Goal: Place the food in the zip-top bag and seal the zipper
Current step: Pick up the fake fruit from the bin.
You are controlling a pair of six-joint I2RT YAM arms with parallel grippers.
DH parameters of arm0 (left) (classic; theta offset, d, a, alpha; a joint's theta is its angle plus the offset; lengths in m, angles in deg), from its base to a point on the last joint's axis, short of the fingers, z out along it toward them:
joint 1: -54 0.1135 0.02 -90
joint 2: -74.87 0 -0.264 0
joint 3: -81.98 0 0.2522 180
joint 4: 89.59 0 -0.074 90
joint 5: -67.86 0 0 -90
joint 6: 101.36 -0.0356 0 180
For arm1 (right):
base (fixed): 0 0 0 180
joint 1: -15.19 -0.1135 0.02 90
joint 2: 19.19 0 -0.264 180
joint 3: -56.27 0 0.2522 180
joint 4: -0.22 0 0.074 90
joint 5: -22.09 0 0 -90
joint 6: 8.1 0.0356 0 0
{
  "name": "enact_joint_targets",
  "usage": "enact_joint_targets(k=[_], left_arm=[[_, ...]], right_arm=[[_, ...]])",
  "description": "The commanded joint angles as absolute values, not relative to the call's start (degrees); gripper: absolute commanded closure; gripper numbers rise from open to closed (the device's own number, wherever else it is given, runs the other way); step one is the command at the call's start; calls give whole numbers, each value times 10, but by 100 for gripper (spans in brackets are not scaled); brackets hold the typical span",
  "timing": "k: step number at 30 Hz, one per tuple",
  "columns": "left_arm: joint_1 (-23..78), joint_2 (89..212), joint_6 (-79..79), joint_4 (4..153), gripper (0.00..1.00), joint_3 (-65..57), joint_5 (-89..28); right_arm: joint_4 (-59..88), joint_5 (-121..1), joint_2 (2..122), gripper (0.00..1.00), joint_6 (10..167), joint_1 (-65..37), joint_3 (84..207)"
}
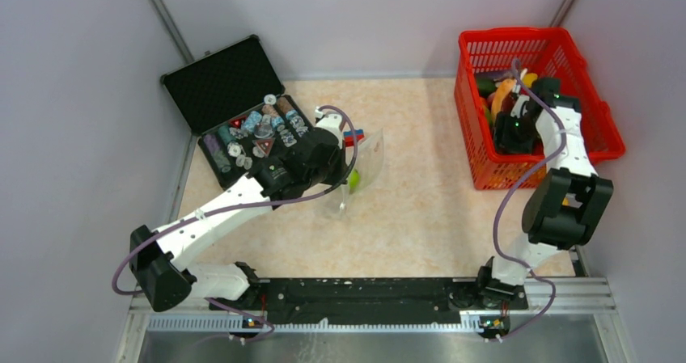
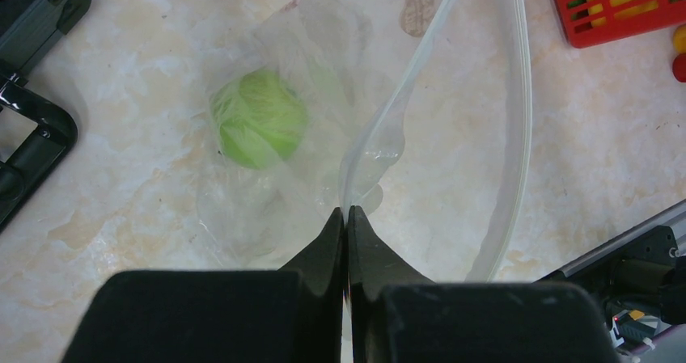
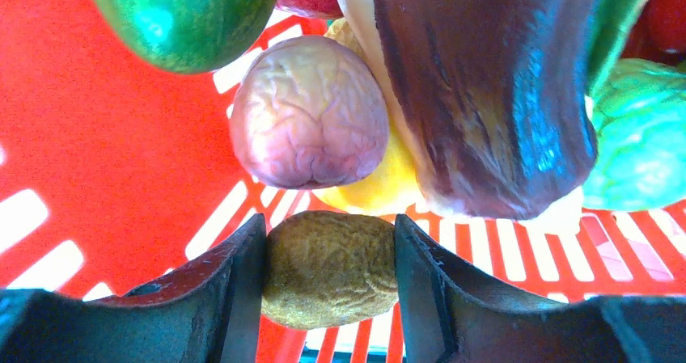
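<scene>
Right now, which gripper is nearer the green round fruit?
Left. The left gripper pinches the zip-top bag beside the green round fruit; right gripper is far off in the red basket, straddling a brown piece.

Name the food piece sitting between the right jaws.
The brown, rough-skinned piece; the pinkish wrinkled one and dark eggplant lie beyond the jaws.

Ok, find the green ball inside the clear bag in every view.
Top external: green ball, centre-left, inside the bag.
Left wrist: upper left of centre, behind the film.
Right wrist: not in it.
Shared landmark: red basket, top right in top external and left wrist, filling right wrist.
</scene>
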State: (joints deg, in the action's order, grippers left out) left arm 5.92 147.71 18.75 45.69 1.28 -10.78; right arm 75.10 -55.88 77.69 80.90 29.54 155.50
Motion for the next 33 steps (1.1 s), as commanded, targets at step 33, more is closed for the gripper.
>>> enact_joint_targets(k=[33], left_arm=[[63,1464,192,470,100,10,-82]], right_arm=[[244,-299,384,93,1138,309,1350]])
